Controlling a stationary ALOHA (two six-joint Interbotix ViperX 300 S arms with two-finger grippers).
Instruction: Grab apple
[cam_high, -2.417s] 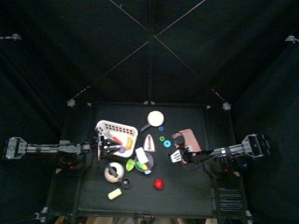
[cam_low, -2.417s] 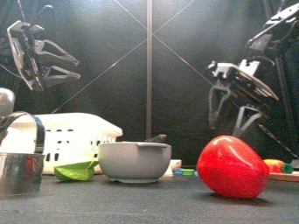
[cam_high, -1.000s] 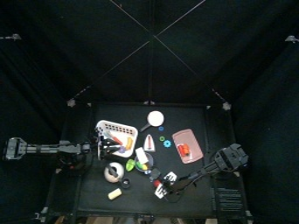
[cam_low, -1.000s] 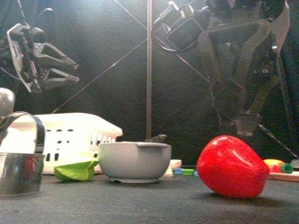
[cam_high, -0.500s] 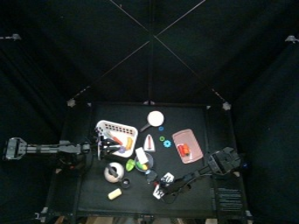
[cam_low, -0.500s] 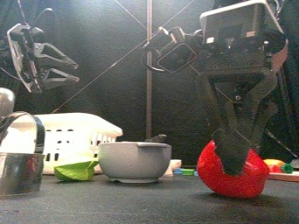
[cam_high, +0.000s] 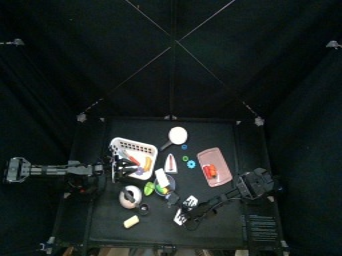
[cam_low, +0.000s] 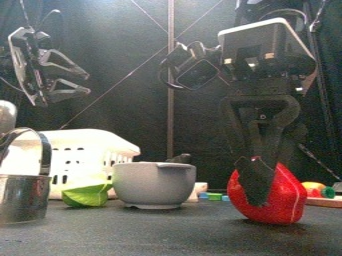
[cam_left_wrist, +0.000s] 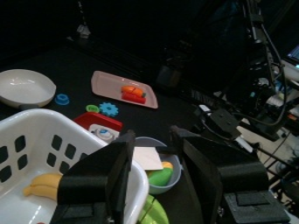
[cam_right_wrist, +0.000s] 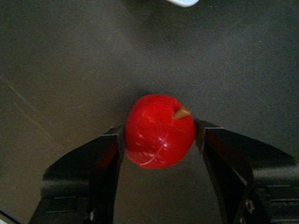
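1. Your right gripper (cam_right_wrist: 160, 162) is lowered over the apple (cam_right_wrist: 160, 131) near the front edge of the desk (cam_right_wrist: 70, 52). In the right wrist view the jaws stand spread, one on each side of the fruit, close to its flanks; you cannot tell from the views whether they are touching it yet.
2. In the front view the right gripper (cam_low: 263, 185) hangs straight down, with its jaws reaching down in front of the apple (cam_low: 283, 195). The apple rests on the desk surface.
3. In the top view the apple itself is hidden under the right gripper (cam_high: 186, 205), which sits at the front of the desk, right of centre.
4. Your left gripper (cam_left_wrist: 155, 171) is held up at the left side of the desk, well apart from the apple. Its jaws are spread with nothing between them.
5. Below the left gripper you see a white basket (cam_left_wrist: 35, 162) and a grey bowl (cam_left_wrist: 163, 178). Farther off lies a pinkish board (cam_left_wrist: 117, 86) carrying a red-orange item (cam_left_wrist: 135, 91), and a white bowl (cam_left_wrist: 24, 86) stands apart from it.
6. In the front view the grey bowl (cam_low: 152, 183) stands left of the apple, with the white basket (cam_low: 80, 155) behind it.
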